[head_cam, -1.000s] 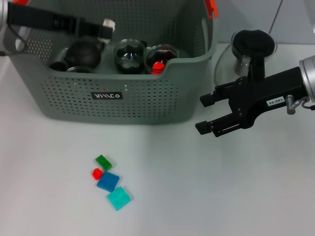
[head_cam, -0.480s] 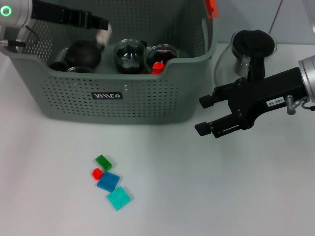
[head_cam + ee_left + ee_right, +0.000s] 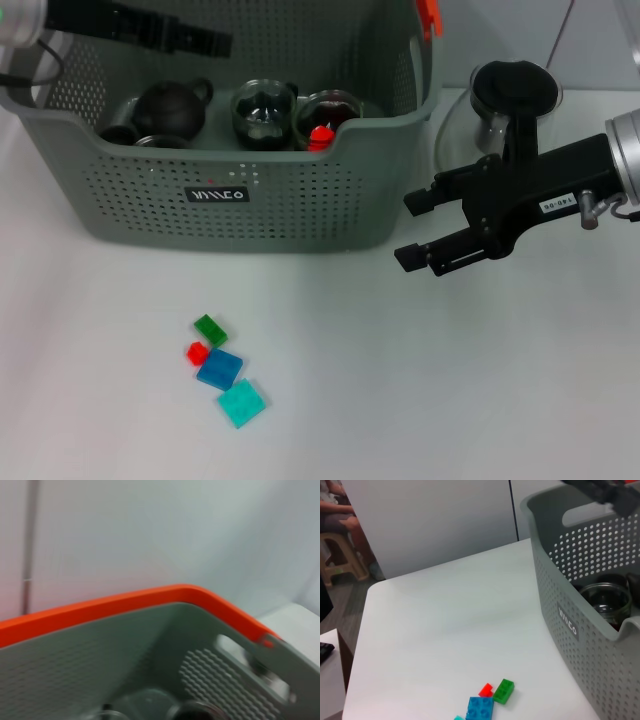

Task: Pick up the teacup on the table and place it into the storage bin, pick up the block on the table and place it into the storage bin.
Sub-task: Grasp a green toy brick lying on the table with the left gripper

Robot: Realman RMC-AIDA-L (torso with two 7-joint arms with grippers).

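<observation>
— White table (image 3: 420,380): where are the blocks (image 3: 222,368)?
— Near left, in front of the storage bin (image 3: 300,200).
— Grippers?
— Right gripper (image 3: 412,230) hovers open, empty; left gripper's (image 3: 205,42) grip can't be judged, over the bin.

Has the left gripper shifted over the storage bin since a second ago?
Yes. The left gripper has pulled back toward the far-left corner of the storage bin, and no longer overlaps the dark teapot.

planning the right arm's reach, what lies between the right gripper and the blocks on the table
Bare white table, seen in the head view. The right gripper hangs open beside the storage bin, and nothing lies between it and the blocks.
</observation>
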